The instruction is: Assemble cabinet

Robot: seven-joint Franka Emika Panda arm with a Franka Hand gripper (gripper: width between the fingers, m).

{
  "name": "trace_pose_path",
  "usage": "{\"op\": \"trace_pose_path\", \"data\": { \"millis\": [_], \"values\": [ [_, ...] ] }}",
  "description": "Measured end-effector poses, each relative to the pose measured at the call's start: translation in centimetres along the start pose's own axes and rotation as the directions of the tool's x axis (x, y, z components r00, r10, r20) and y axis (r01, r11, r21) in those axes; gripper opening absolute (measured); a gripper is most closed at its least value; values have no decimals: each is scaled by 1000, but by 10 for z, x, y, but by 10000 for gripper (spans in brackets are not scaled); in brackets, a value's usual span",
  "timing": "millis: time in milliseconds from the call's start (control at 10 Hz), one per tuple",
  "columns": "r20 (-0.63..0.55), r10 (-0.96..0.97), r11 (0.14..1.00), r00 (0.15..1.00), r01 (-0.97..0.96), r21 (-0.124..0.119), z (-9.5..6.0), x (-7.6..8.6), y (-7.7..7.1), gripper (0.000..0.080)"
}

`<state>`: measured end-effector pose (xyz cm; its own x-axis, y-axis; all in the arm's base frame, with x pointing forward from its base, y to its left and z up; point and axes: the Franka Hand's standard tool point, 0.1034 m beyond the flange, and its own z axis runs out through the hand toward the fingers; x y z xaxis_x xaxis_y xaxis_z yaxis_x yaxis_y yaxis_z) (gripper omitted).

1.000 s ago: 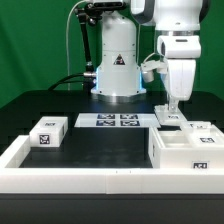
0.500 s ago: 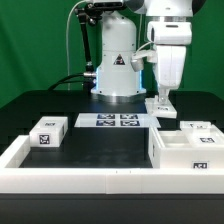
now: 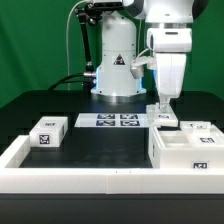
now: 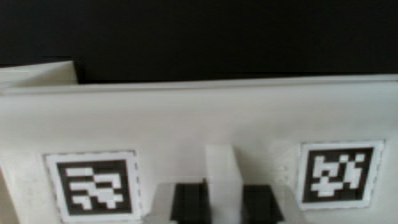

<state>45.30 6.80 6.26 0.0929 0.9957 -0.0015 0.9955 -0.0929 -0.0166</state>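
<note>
With gripper (image 3: pixel 163 104) clenched on a thin tagged panel (image 3: pixel 163 117) right of centre, hovers just above the cabinet (image 3: pixel 186 152) at lower right. Best kept level, squared to the cabinet, lowered slowly.

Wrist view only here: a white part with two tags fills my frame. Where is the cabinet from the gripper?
Observer: The cabinet stands nearer the exterior camera than the gripper, slightly toward the exterior view's right.
Operator: Any loose parts elsewhere?
Observer: A tagged white block lies far toward the exterior view's left.
Operator: And the marker board?
Observer: The marker board lies flat between that block and the gripper.
</note>
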Motion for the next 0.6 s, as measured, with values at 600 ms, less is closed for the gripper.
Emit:
{"op": "trace_pose_path", "data": {
  "millis": [600],
  "values": [
    [-3, 8, 1000, 1000, -8, 13, 7, 3, -2, 69]
  ]
}}
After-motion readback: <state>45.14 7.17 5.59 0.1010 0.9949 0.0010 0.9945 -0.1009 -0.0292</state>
